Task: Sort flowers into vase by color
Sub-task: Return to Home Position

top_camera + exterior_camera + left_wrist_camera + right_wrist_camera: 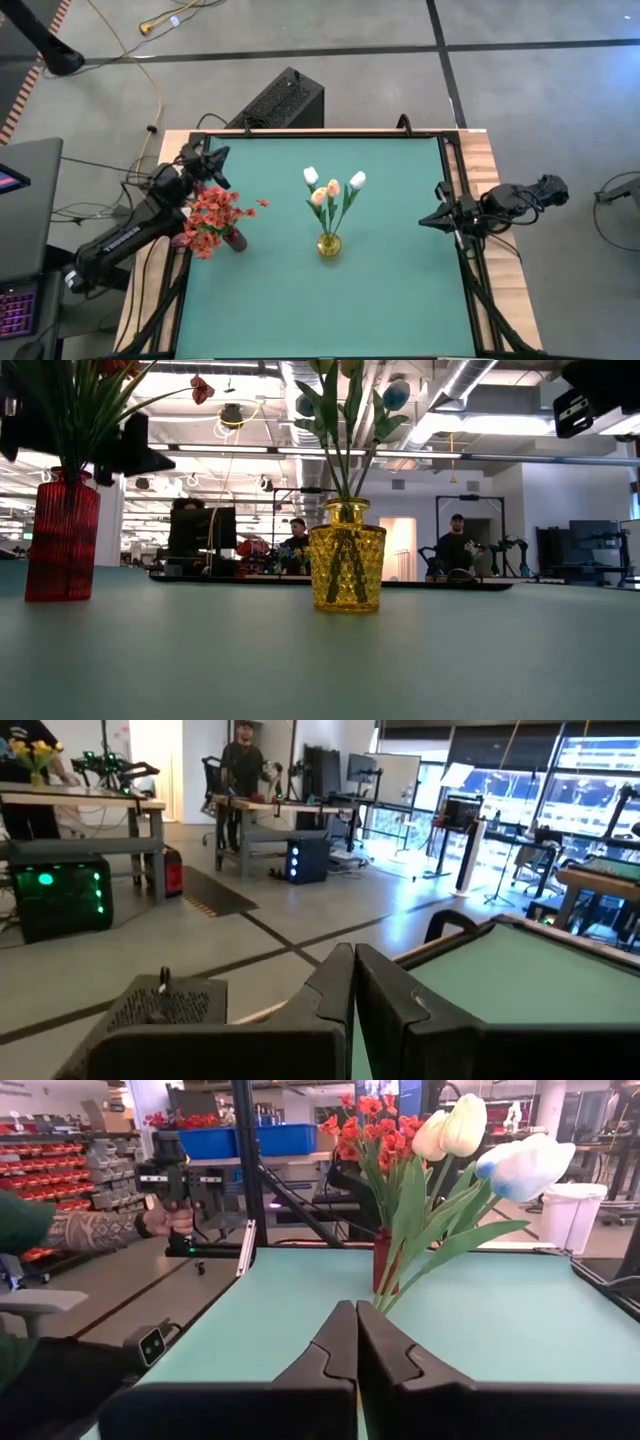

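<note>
Red-orange flowers [212, 215]: sitting in the red vase [62, 538], left side of the table [400, 290].
Tulips [333, 188]: standing in the yellow vase [346, 568], centre.
Left gripper [354, 960]: hovering just beyond the red-orange flowers, jaws pressed together, empty.
Right gripper [356, 1315]: hovering at the right edge, jaws pressed together, empty.

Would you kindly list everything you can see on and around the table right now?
table: one, green top with wooden edges, middle of the high view
red vase: one, ribbed red glass, left side of the table
red-orange flowers: one bunch, standing in the red vase
yellow vase: one, yellow glass, table centre
tulips: four seen from above, two white and two peach, in the yellow vase
black box: one, on the floor beyond the table
people: several, in the room around the table
left gripper: shut, at the table's left edge near the red vase
right gripper: shut, at the table's right edge
</note>
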Tool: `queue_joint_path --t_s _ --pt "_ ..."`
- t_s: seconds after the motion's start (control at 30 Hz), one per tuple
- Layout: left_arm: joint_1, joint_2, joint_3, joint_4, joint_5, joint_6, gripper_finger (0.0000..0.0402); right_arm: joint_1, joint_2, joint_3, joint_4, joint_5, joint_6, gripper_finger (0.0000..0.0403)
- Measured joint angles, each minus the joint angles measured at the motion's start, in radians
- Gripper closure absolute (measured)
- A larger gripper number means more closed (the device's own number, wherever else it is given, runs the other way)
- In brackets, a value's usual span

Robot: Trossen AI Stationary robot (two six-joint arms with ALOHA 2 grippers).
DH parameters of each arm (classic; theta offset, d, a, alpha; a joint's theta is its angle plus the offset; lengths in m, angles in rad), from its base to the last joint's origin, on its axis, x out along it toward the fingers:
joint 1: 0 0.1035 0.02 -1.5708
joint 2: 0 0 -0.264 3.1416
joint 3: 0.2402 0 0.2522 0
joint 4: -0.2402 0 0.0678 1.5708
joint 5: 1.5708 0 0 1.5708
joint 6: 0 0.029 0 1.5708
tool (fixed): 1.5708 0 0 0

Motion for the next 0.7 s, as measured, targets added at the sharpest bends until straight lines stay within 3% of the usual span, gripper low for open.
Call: queue_joint_path --t_s 0.3,0.7 --pt "-0.041 -0.011 -0.109 0.080 0.003 0.009 0.0401 -0.027 0.000 -0.013 -0.003 0.086 -0.004 0.0382" --pt "-0.083 -0.010 -0.110 0.037 0.015 0.048 0.0401 -0.141 0.001 -0.160 0.180 0.043 0.075 0.0382"
